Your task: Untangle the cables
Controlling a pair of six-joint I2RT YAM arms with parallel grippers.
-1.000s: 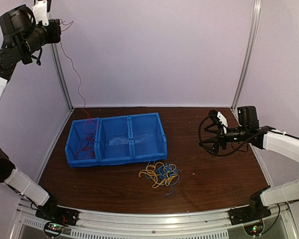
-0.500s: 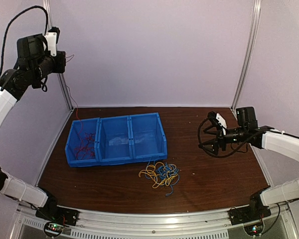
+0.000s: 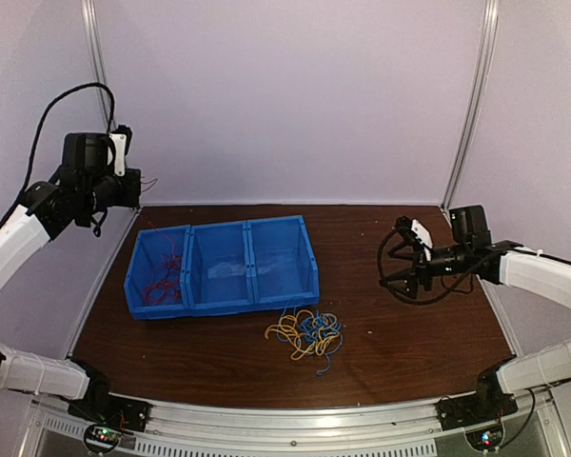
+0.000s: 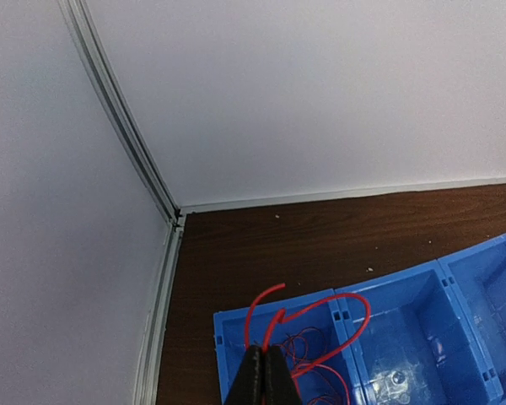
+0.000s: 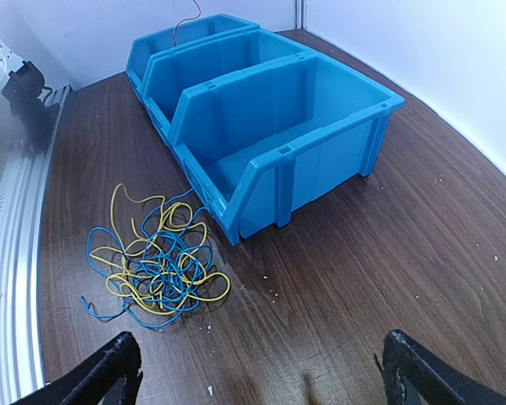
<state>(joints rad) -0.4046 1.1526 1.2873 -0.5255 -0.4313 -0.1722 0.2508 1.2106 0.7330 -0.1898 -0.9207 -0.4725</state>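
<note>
Red cable: pinched in clenched left end effector above left compartment of blue bin, seemingly to be sorted apart; yellow-and-blue tangle lying on worktop just near the bin; right end effector released, empty, held at right.

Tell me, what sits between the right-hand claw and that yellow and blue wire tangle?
Just bare table, dotted with pale specks, between the right gripper and the tangle; the right wrist view shows it.

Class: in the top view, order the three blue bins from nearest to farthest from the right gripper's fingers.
1. Right bin, towards the table's centre.
2. Middle bin, beside it.
3. Left bin, far left, holding the red cable.
</note>
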